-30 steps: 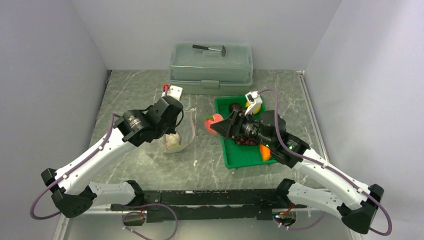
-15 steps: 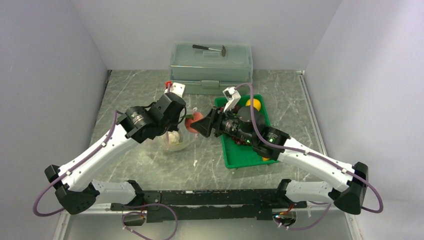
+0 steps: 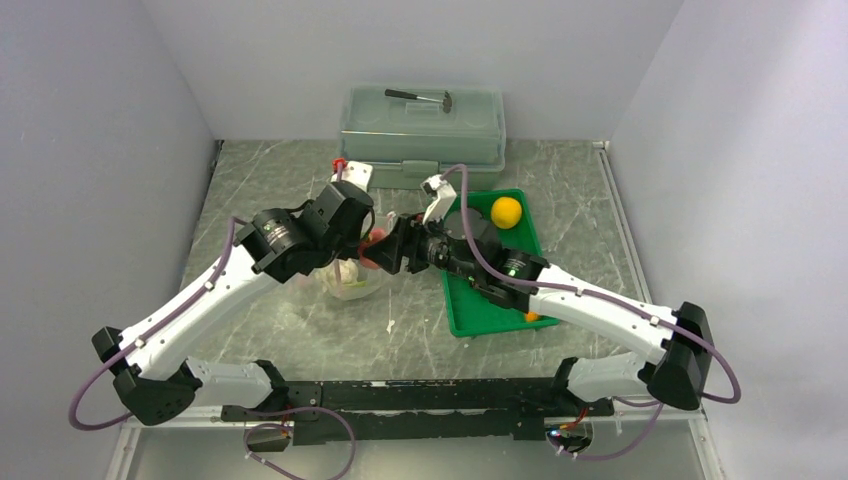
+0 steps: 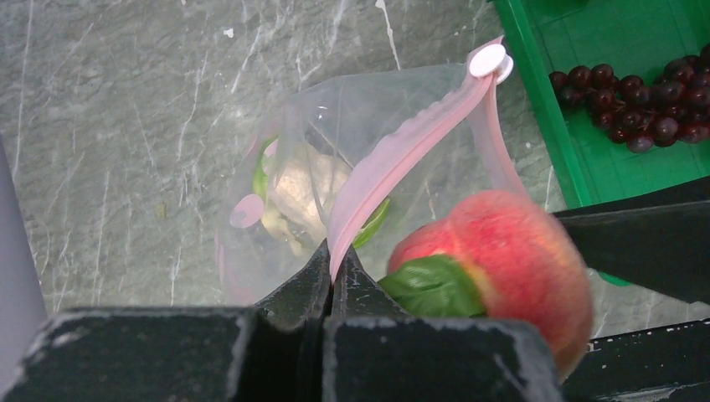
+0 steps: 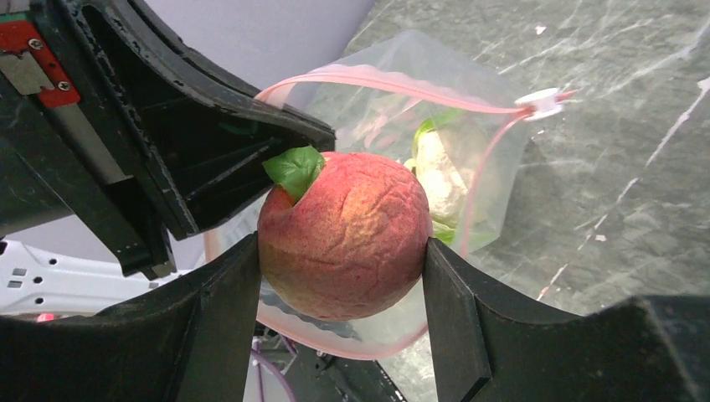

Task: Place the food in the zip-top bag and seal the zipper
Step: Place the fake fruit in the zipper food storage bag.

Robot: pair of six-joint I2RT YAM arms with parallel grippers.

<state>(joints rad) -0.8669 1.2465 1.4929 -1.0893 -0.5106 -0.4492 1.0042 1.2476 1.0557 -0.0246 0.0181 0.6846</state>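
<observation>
The left hand (image 4: 332, 264) is pressed together on the pink zipper rim of the zip-top bag (image 4: 352, 109), which is held open on the counter (image 3: 270, 190). A peach (image 5: 343, 222) is pinched in the right hand (image 5: 343, 255) at the bag's mouth. Pale food (image 4: 297, 188) is seen inside. Beyond, grapes (image 4: 640, 100) and a yellow fruit (image 3: 506, 212) are held in a green tray (image 3: 480, 310).

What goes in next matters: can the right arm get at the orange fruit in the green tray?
Probably not yet: the right gripper is shut on the peach at the bag; the orange fruit lies uncovered.
</observation>
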